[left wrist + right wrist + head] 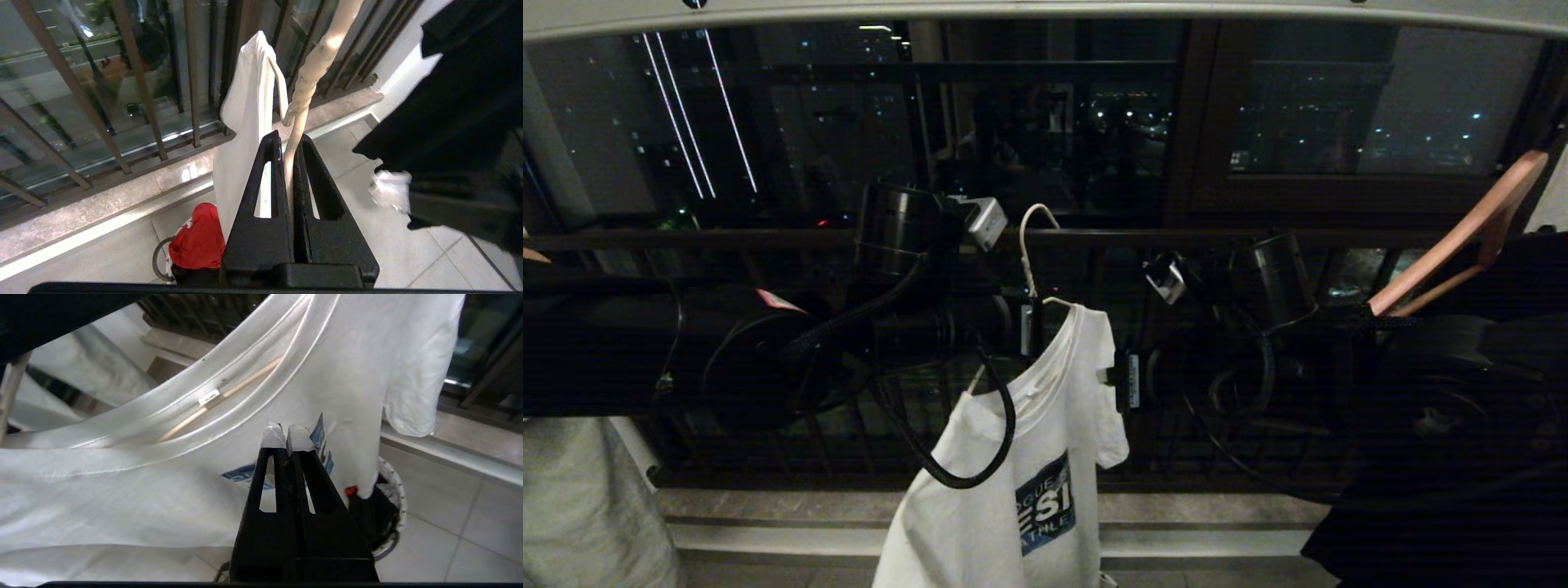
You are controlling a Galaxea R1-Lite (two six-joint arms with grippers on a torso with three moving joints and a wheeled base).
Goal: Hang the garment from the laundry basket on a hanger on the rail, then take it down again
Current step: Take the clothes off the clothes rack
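below the rail [1045,10], the left claw [291,141] is clamped on the twisted neck of the hanger [1031,245], whose hook sits free in the air, not yet over the bar. the t-shirt [1021,457] hangs from it, both shoulders seated. the right claw [288,437] is pressed together on nothing, just in front of the shirt's chest. the basket [390,506] stands on the floor beneath, with a red cloth [198,237] in it. to do this well, i judge the left arm should lift the hook straight up, clear the bar, then lower onto it, keeping the neck upright so the shirt does not slide off.
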